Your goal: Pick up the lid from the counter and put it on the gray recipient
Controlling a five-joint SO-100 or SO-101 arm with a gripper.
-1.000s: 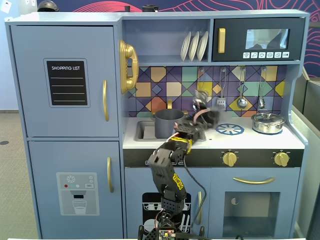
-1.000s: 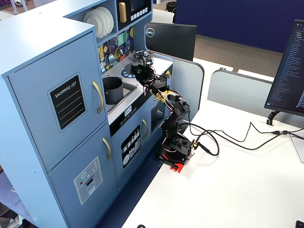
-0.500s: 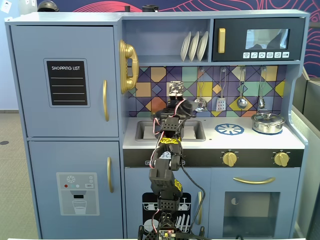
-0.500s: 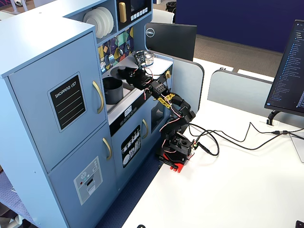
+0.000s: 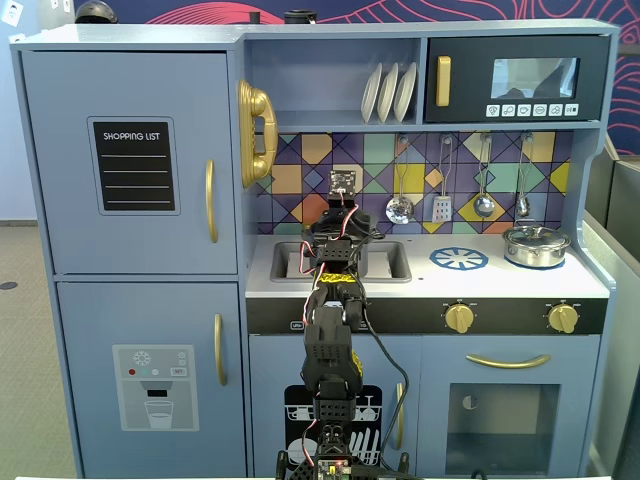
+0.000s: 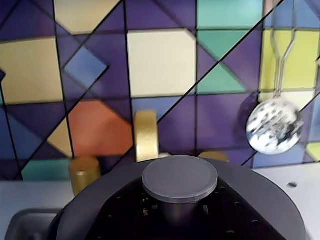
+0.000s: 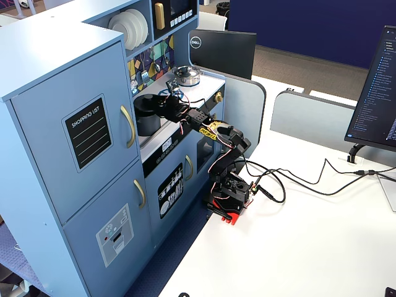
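Note:
The lid (image 6: 180, 177) is a dark-gray disc with a round centre knob. It fills the bottom of the wrist view, close under the camera. In a fixed view the lid (image 7: 145, 101) lies level at the top of the gray recipient (image 7: 147, 124), a dark pot standing in the sink area; I cannot tell whether it rests on the rim or hovers just above. My gripper (image 7: 160, 103) is at the lid's centre knob, with its fingers on either side of it; its fingers show at the bottom of the wrist view. In the front fixed view the arm (image 5: 335, 260) hides both pot and lid.
The gold faucet (image 6: 146, 135) and a gold tap knob (image 6: 85, 172) stand just behind the lid. A slotted ladle (image 6: 275, 125) hangs on the tiled wall. The shiny silver lidded pot (image 5: 536, 245) sits at the counter's right end, beside the blue-and-white burner circle (image 5: 459, 259).

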